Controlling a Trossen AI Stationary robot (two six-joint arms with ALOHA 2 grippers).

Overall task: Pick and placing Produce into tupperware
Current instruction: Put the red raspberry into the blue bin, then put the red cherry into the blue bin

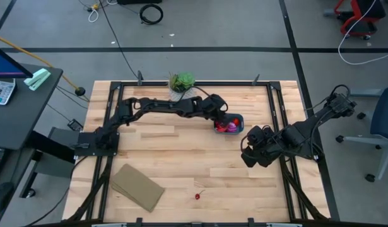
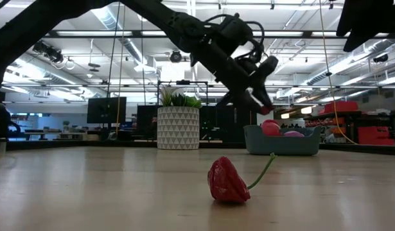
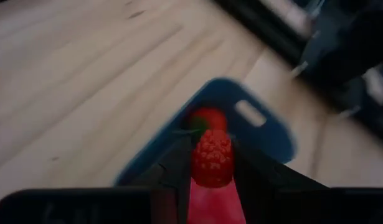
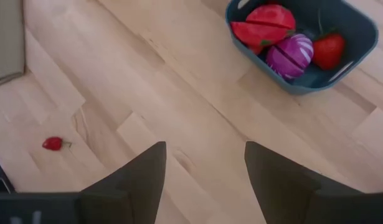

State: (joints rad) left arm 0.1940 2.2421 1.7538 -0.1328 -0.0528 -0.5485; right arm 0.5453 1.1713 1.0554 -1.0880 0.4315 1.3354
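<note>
The teal-blue tupperware stands on the table right of the plant and holds red pieces, a purple-and-white striped one and a strawberry. My left gripper hangs over the tub's left end, shut on a red bumpy berry. A small red fruit with a green stem lies alone near the table's near edge. My right gripper is open and hovers right of the tub, touching nothing. My left gripper pinches the red bumpy berry by its two sides between the two fingers. The fingers slant down from the table's left over the tub. The berry is lifted clear above the tub's opening, with a strawberry in the tub below it.
A green plant in a white patterned pot stands at the far edge, just left of the tub. A flat tan slab lies at the near left. Bare wood spreads between the tub and the lone red fruit. Black frame rails border the table.
</note>
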